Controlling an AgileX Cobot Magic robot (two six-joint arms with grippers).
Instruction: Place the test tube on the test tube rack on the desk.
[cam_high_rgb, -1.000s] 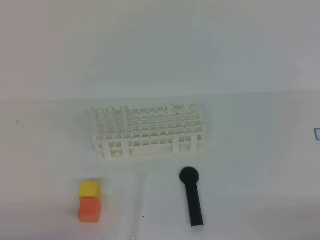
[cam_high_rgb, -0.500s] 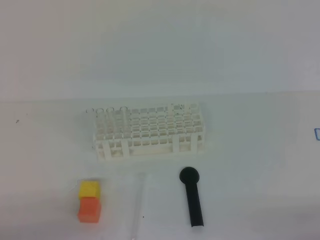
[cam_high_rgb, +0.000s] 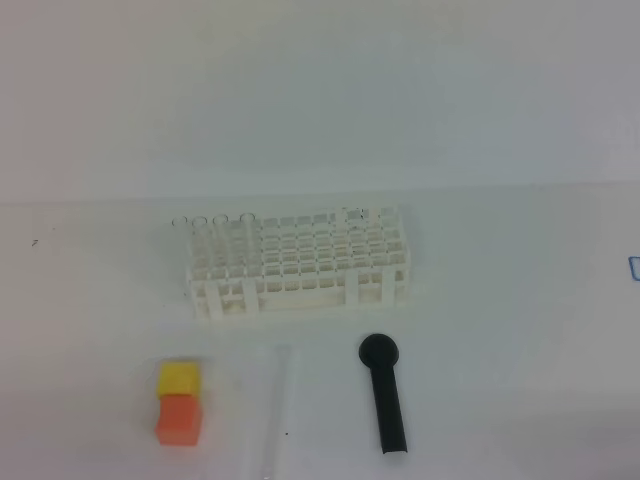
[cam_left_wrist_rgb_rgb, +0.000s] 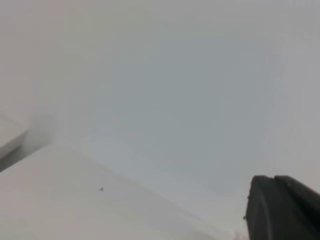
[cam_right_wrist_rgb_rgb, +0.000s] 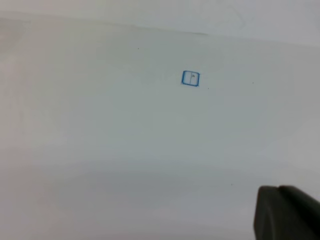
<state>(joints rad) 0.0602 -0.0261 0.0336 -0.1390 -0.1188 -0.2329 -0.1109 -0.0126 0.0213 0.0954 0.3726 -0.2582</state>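
Observation:
The test tube (cam_high_rgb: 278, 410) lies flat on the desk (cam_high_rgb: 500, 330), in front of the test tube rack (cam_high_rgb: 300, 262) and pointing roughly toward it. The white rack stands mid-desk, with a few clear tubes upright along its back row. Neither arm shows in the exterior high view. Only the dark tips of my left gripper (cam_left_wrist_rgb_rgb: 274, 210) show in the left wrist view, pressed together over bare desk, holding nothing. My right gripper (cam_right_wrist_rgb_rgb: 279, 212) looks the same in the right wrist view, shut and empty.
A black round-headed stick (cam_high_rgb: 385, 395) lies to the right of the tube. A yellow cube (cam_high_rgb: 179, 378) touches an orange cube (cam_high_rgb: 179, 418) in front of it. A small blue square mark (cam_right_wrist_rgb_rgb: 190, 78) is on the desk at the right.

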